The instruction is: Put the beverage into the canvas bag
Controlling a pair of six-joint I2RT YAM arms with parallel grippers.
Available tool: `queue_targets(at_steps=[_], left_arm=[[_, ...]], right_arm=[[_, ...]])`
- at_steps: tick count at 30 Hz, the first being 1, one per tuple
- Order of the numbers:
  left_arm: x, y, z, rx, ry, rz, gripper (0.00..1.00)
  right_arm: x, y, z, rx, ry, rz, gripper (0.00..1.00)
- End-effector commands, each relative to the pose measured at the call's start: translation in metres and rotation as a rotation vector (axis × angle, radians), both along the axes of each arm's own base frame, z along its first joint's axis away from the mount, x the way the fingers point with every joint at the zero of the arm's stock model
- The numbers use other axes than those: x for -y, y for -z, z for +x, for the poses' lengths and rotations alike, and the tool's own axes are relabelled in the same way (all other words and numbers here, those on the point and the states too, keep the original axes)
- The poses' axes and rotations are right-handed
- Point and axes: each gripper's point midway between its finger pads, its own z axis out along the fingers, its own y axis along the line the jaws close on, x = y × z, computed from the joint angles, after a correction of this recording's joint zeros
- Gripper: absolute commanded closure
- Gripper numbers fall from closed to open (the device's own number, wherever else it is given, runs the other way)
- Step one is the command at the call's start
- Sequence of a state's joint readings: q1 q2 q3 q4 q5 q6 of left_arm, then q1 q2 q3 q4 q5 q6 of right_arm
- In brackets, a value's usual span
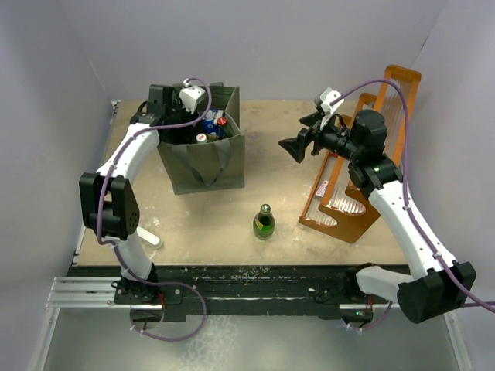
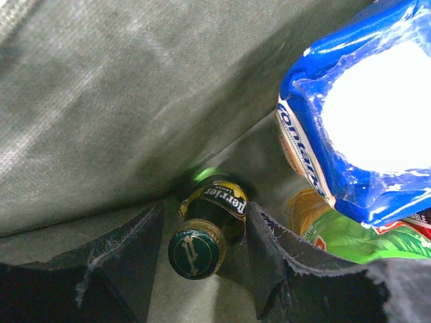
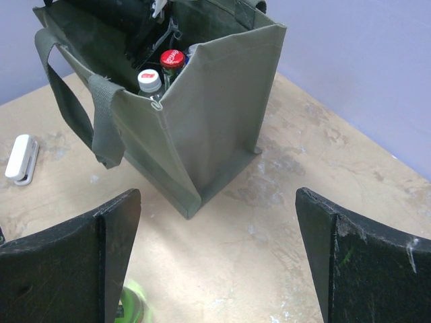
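Green bottle point(image 2: 205, 225) down inside the canvas bag point(image 1: 203, 166), tilted against the fabric wall, just beside a blue packet point(image 2: 350, 114). Left gripper point(image 2: 205, 208) deep in the bag, fingers parted to either side of the bottle, a sliver of gap showing. Right gripper point(image 3: 217, 195) spread wide and empty above the table, facing the bag; second green bottle point(image 1: 264, 222) upright out front, orange rack point(image 1: 404, 81) at the right.
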State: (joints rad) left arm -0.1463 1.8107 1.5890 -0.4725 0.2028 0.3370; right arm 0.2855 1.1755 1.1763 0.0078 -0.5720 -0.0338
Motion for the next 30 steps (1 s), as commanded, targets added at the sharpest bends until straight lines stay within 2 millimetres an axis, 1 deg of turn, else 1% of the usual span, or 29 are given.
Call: queue_targets(at_steps=[1, 5, 9, 14, 18, 22, 23, 25, 27, 30], left_arm=[[-0.002, -0.038, 0.008, 0.107, -0.001, 0.001, 0.44], [-0.001, -0.055, 0.007, 0.138, 0.001, -0.009, 0.42], [0.000, -0.078, 0.005, 0.181, 0.003, -0.025, 0.39], [0.003, -0.113, -0.002, 0.254, 0.013, -0.060, 0.32], [0.007, -0.148, -0.013, 0.329, 0.027, -0.098, 0.28], [0.014, -0.183, -0.030, 0.394, 0.057, -0.157, 0.22], [0.017, -0.192, -0.035, 0.406, 0.068, -0.178, 0.19], [0.020, -0.208, -0.047, 0.415, 0.077, -0.216, 0.08], [0.027, -0.220, -0.061, 0.417, 0.116, -0.251, 0.01], [0.041, -0.232, -0.084, 0.402, 0.201, -0.304, 0.01]], right_arm=[[-0.001, -0.021, -0.004, 0.071, -0.019, 0.030, 0.03], [-0.001, -0.022, -0.005, 0.071, -0.017, 0.031, 0.03], [0.000, -0.022, -0.005, 0.072, -0.017, 0.031, 0.03], [0.000, -0.022, -0.005, 0.070, -0.017, 0.031, 0.03], [0.000, -0.021, -0.005, 0.069, -0.017, 0.030, 0.03], [0.000, -0.021, -0.005, 0.069, -0.015, 0.030, 0.02], [0.000, -0.021, -0.005, 0.069, -0.014, 0.031, 0.02], [0.000, -0.022, -0.005, 0.069, -0.015, 0.033, 0.02], [0.000, -0.022, -0.006, 0.069, -0.017, 0.032, 0.02], [0.000, -0.022, -0.006, 0.070, -0.016, 0.033, 0.02]])
